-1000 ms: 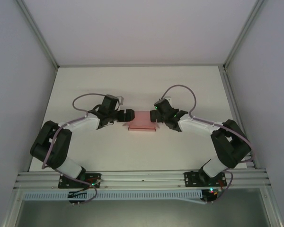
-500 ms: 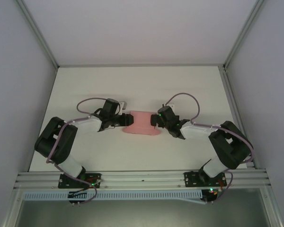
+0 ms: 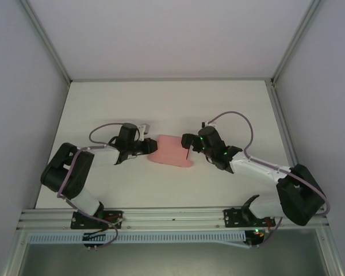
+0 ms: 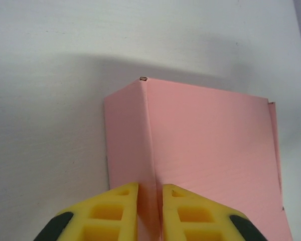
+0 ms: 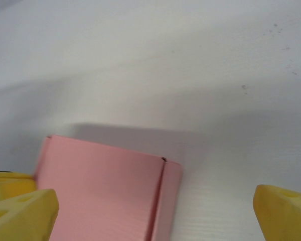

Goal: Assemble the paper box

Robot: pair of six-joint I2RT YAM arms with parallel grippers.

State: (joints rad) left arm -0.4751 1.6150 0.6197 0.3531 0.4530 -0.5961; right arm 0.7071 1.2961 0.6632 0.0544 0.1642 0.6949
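Left jaws: my left gripper (image 4: 150,190) was pinched narrow on a raised crease of the paper box (image 3: 171,150), one yellow finger on each side.
Right jaws: my right gripper (image 5: 153,198) stood wide, with the box's right end ahead between its fingers; I could not tell whether they touched it.
Paper box: pink card, partly folded, lay on the white table (image 3: 161,103) between my two arms.
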